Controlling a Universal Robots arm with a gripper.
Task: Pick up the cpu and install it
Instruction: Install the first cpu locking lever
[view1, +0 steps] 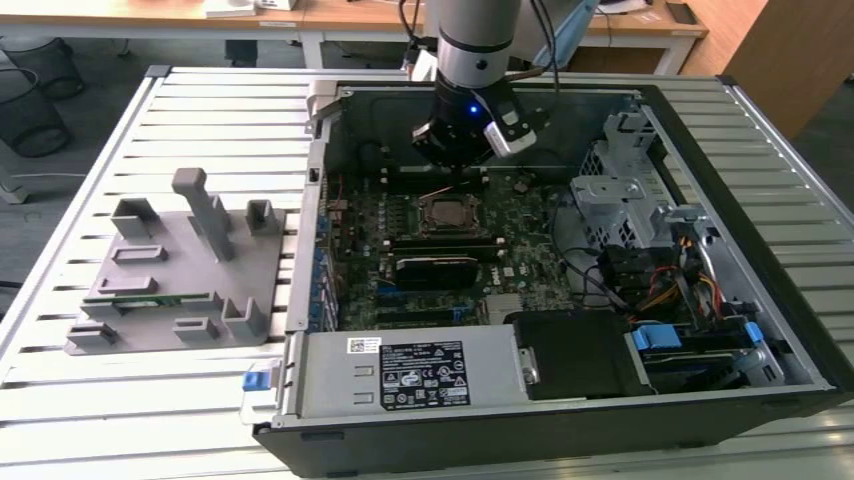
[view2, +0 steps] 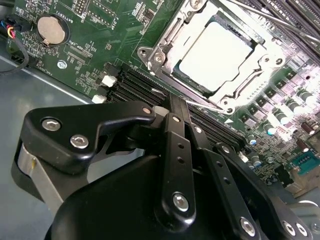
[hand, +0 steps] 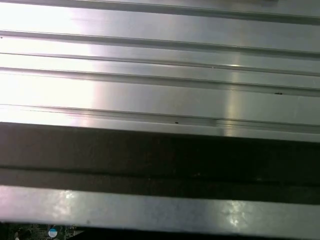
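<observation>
The cpu (view2: 215, 55), a flat square chip with a silvery-white top, lies inside the metal-framed socket (view2: 155, 55) on the green motherboard (view2: 100, 40). In the exterior view the cpu (view1: 445, 211) sits in the middle of the board, in the open computer case (view1: 747, 300). My gripper (view1: 454, 165) hangs just behind the socket, a little above the board. In the second wrist view its black fingers (view2: 172, 107) meet at the tips beside the socket, with nothing between them and not touching the chip.
A grey plastic fixture (view1: 174, 270) with a narrow green circuit strip (view1: 134, 300) stands on the slatted table at the exterior view's left. Drive cages, cables (view1: 667, 290) and a power supply (view1: 414, 375) crowd the case. The first wrist view shows table slats (hand: 160, 95) and the case's dark edge.
</observation>
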